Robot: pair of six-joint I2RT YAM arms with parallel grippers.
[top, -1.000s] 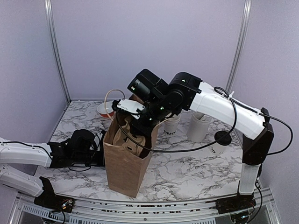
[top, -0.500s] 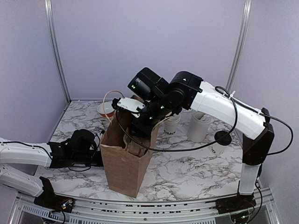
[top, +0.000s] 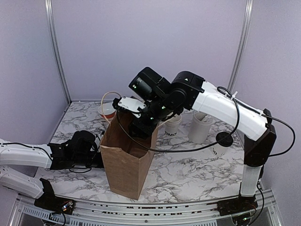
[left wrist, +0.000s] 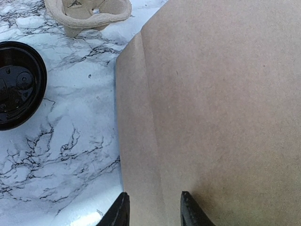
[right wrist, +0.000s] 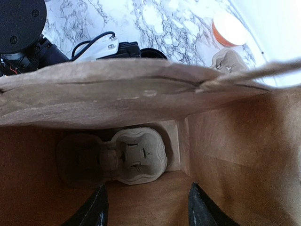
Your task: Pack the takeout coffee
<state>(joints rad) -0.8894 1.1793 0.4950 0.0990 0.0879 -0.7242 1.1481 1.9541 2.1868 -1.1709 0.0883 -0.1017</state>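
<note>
Left gripper: my left gripper (left wrist: 153, 214) sits low at the left side of the paper bag (top: 124, 165). Its fingers are a little apart with brown paper filling the gap. I cannot tell whether it pinches a fold or only presses on the wall.
Bag: it stands upright at the near middle of the table with its mouth open.
Bag floor: a pulp cup tray (right wrist: 127, 155) lies at the bottom with its sockets empty, so I judge the packing is not yet done.
Right gripper: my right gripper (right wrist: 148, 207) hangs over the bag mouth and points down into it. The fingers are spread and carry nothing.
Open cup: a lidless cup (top: 171, 127) stands just right of the bag, partly behind my right arm. It is not the one I want.
Tumbler: a frosted tumbler (top: 200, 129) stands further right.
Coffee: the coffee cup (top: 224, 139) is furthest right, near the right arm's upright link. It appears to stand upright with its black lid on top.
Key relation: the coffee lies to the right of my right gripper and well apart from it. The bag stands between the coffee and my left arm, so the right arm is clearly the nearer one.
Next move, my guess: lift clear of the bag, swing right past the other two cups, and take the coffee by its side wall.
</note>
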